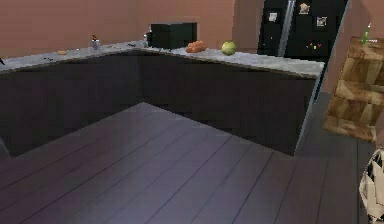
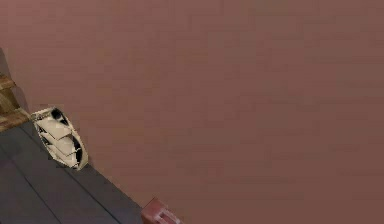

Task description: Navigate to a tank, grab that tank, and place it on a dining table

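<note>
Ahead, a dark grey-topped counter (image 1: 220,95) bears a round green fruit (image 1: 228,47) at one o'clock; the claw's state cannot be told.

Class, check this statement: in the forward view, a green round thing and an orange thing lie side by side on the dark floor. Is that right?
Not quite. The forward view shows the green round thing and the orange thing side by side on the grey countertop, not on the dark floor.

Dark L-shaped counter (image 1: 150,85), dark plank floor (image 1: 150,170), pink walls (image 2: 230,90)
</note>
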